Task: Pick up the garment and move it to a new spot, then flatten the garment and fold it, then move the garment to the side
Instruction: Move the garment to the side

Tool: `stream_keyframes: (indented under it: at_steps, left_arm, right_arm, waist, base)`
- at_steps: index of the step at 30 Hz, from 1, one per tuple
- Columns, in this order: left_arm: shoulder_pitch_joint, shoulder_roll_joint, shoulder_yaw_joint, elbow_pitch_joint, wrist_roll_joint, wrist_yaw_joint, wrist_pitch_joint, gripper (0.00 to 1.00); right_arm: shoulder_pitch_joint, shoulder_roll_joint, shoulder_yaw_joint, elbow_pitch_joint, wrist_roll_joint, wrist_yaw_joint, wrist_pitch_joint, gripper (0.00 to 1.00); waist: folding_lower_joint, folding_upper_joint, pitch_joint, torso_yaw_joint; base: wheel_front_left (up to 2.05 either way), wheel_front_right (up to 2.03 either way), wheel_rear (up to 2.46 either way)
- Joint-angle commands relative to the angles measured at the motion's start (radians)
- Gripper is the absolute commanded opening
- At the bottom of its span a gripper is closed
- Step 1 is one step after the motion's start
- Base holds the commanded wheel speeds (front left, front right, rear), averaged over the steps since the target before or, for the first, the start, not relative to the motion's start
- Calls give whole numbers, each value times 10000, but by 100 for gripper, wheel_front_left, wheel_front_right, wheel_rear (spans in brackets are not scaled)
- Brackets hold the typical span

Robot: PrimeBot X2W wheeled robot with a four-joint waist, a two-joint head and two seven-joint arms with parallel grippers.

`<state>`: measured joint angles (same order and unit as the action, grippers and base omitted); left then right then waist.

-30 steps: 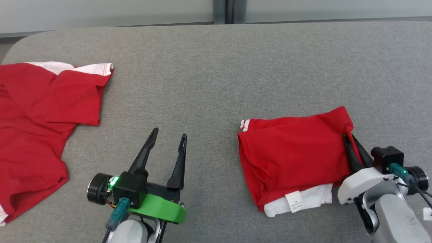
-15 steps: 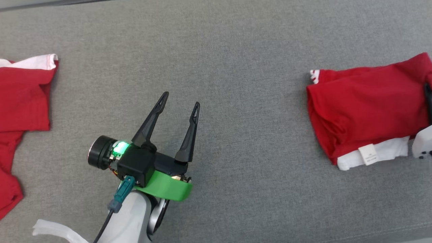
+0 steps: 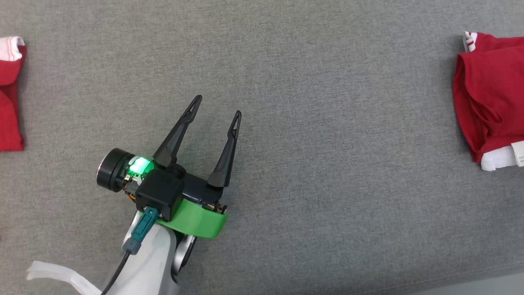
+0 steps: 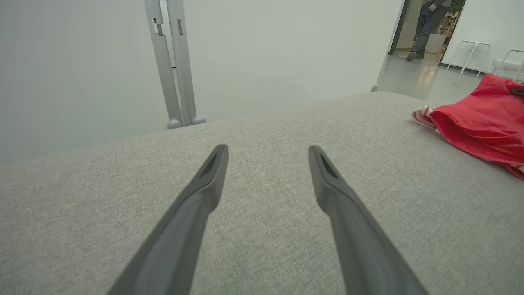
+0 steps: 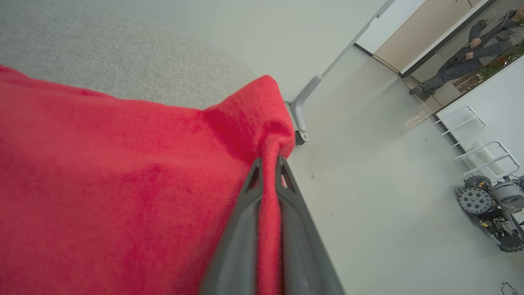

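Left gripper (image 3: 218, 105): released, fingers spread, nothing between them. It sits lower left of centre in the head view, over bare grey surface (image 3: 327, 143). Green light (image 3: 138, 166) is on at its wrist housing. Left wrist view agrees: both fingers apart, only surface weave past them.

Right gripper (image 5: 269, 160): clenched on the folded red garment (image 5: 123, 184), per the right wrist view. Tips are nearly together with a ridge of red cloth pinched between them at a corner. The cloth puckers into a peak just past the tips. The rest of the garment spreads across the left of that frame.

Head view: the garment is in the upper right, cut off by the frame edge. Red on top, with a white layer (image 3: 497, 157) sticking out under its lower edge. Striped red-white trim (image 3: 470, 40) is at its upper left corner. It is well apart from the left gripper.

A second red garment (image 3: 10, 102) with a white cuff is at the left edge of the head view, also cut off.

Background: a person (image 5: 462, 65) in a doorway at the upper right of the right wrist view, and a small wheeled machine (image 5: 491, 205) on the floor at the right edge.
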<state>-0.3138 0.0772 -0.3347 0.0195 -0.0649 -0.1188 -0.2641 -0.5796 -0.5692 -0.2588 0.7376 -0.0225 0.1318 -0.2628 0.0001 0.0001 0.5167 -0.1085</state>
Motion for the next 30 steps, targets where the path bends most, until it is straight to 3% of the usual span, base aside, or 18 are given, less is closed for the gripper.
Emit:
stream_keyframes:
  at_steps: [1, 2, 3, 12, 17, 30]
  left_arm:
    - [-106, 58, 31, -19, 47, -14, -1, 100]
    - [-95, 53, 27, -5, 48, -20, -1, 100]
    - [-75, 46, 37, 4, 44, -26, -1, 100]
    - [207, -117, 84, 127, -179, -26, -1, 100]
    - [512, -189, 177, 226, -332, 83, -1, 100]
    - [1230, -256, 656, 353, -930, 577, -1, 100]
  right_arm:
    - [-168, 87, -180, 1, -179, -23, -27, 0]
    - [-185, 98, -270, -45, -287, -23, -27, 2]
    - [-209, 145, -415, -97, -376, -23, -27, 100]
    - [152, 808, -799, -892, -834, -21, -27, 100]
    - [455, 1630, -568, -2115, -320, -21, -26, 100]
    - [2262, 3587, 1822, -5023, 1024, -21, -27, 100]
  waist:
    - [-1, -1, 14, 82]
    - [-1, -1, -14, 107]
    - [-1, -1, -55, 128]
    - [-1, -1, -937, 318]
    - [-1, -1, -1783, 455]
    - [-1, -1, -3385, 1233]
  base:
    - [0, 0, 0]
    - [0, 0, 0]
    - [0, 0, 0]
    - [0, 0, 0]
    - [0, 0, 0]
    - [0, 0, 0]
